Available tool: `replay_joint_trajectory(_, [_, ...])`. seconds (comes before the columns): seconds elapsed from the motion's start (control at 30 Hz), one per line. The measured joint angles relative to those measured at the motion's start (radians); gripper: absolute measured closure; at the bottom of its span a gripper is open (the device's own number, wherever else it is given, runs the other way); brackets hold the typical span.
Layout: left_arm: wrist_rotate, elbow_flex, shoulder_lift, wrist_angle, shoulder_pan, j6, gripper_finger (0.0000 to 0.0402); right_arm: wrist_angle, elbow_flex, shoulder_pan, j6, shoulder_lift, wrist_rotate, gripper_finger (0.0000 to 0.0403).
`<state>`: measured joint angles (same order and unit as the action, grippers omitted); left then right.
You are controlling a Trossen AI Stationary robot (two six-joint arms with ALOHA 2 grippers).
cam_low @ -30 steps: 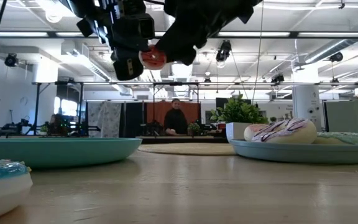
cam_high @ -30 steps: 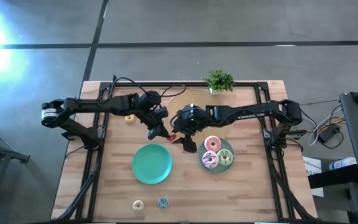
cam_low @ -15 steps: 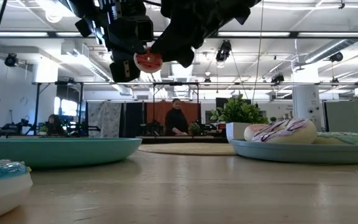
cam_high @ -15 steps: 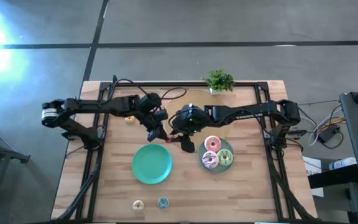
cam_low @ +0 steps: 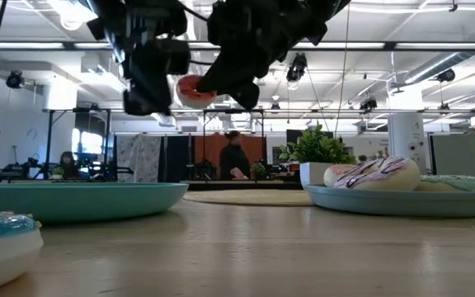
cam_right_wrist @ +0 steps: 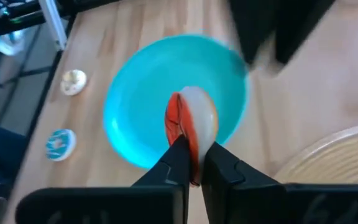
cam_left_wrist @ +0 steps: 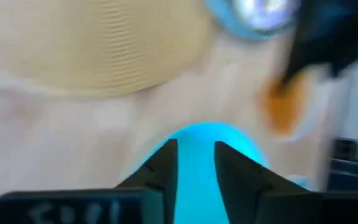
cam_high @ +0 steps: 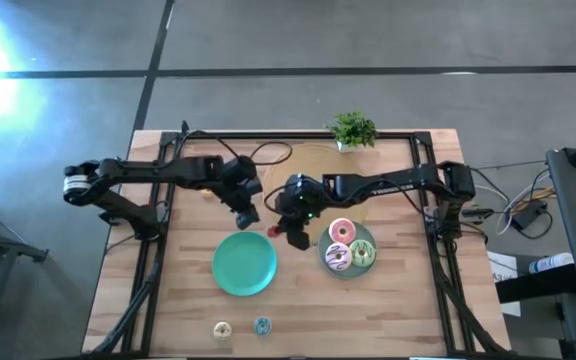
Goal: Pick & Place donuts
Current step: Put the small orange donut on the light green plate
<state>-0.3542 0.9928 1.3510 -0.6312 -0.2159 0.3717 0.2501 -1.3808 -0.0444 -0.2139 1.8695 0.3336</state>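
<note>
Change: the left tool (cam_high: 249,213) has drawn back toward the surface's left edge and no longer touches the red donut (cam_right_wrist: 190,126); the right tool (cam_right_wrist: 191,163) has carried that donut slightly leftward and lower.
Right tool: pinching the red donut on edge between its fingers, raised above the surface (cam_high: 388,300) near its middle, just past the right rim of the teal plate (cam_high: 245,263).
Left tool: fingers a little spread with nothing between them, hanging above the teal plate's far rim, just beside the right tool.
Red donut: off the surface, held high in the low view (cam_low: 193,91).
Grey-blue plate (cam_high: 368,262): right of the middle, carrying the pink donut (cam_high: 341,232), the green donut (cam_high: 362,253) and the white-purple donut (cam_high: 336,257), all touching.
Near edge: cream donut (cam_high: 222,329) and teal donut (cam_high: 261,325) side by side, apart.
Far left: a yellow donut (cam_high: 208,192), mostly hidden by the left arm.
Far edge: tan disc (cam_high: 308,160) and plant (cam_high: 352,130).
</note>
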Motion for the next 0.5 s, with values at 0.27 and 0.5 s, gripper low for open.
replay_joint_trajectory(0.27, [0.437, 0.000, -0.138, -0.180, 0.167, 0.081, 0.0288, -0.118, -0.004, 0.001, -0.286, 0.107, 0.105, 0.0371])
replay_joint_trajectory(0.5, [0.712, 0.000, -0.269, -0.243, 0.352, 0.232, 0.0287, -0.254, -0.039, 0.047, -0.487, 0.268, 0.175, 0.0359])
